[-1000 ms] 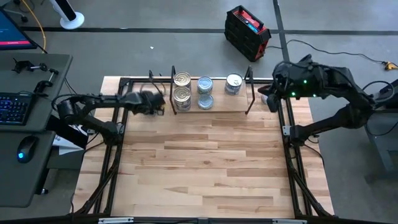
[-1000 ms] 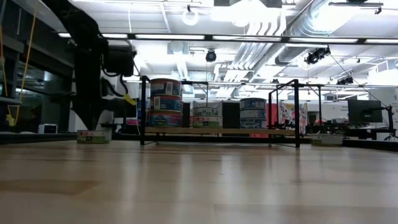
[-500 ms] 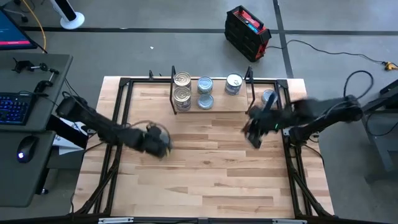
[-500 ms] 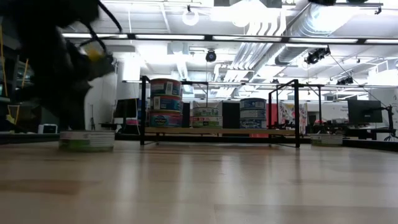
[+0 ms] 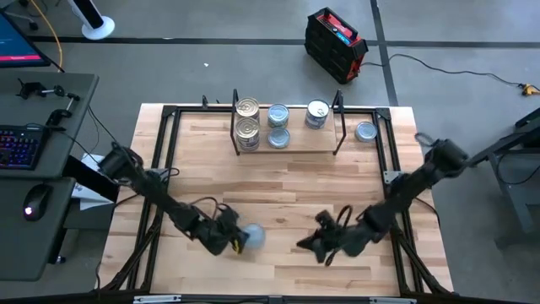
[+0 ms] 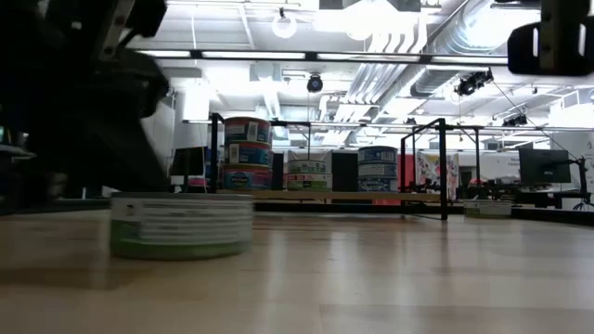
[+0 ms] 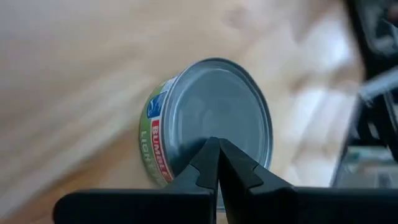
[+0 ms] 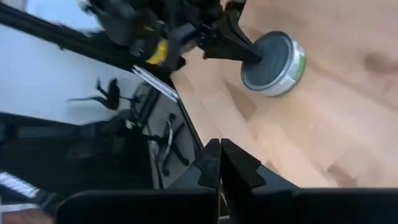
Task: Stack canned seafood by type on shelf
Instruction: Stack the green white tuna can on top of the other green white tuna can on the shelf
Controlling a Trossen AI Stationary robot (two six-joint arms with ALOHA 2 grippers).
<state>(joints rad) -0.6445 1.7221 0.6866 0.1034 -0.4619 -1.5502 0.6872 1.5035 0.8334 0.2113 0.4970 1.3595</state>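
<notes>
1. The left gripper (image 5: 234, 241) is low over the near middle of the table, its two fingers (image 7: 217, 163) pressed together with nothing between them, tips pointing at the lid of a tin.
2. That tin (image 5: 252, 236), silver-lidded with a green and white label, sits flat on the tabletop (image 5: 278, 186) just beside the left fingertips; whether the tips actually touch its lid I cannot tell.
3. The right gripper (image 5: 302, 247) is also down near the front of the table, a little way right of that tin, fingers (image 8: 219, 163) closed on nothing and aimed toward it.
4. At the back of the table stands the shelf (image 5: 305, 143), a light board between black wire uprights.
5. On the shelf, gold-lidded tins (image 5: 247, 118) are stacked at its left end, silver-blue tins (image 5: 278, 125) just beside them in the middle, and another silver-lidded stack (image 5: 316, 112) at the right end.
6. One more silver tin (image 5: 365, 131) lies on the tabletop just outside the shelf's right upright.
</notes>
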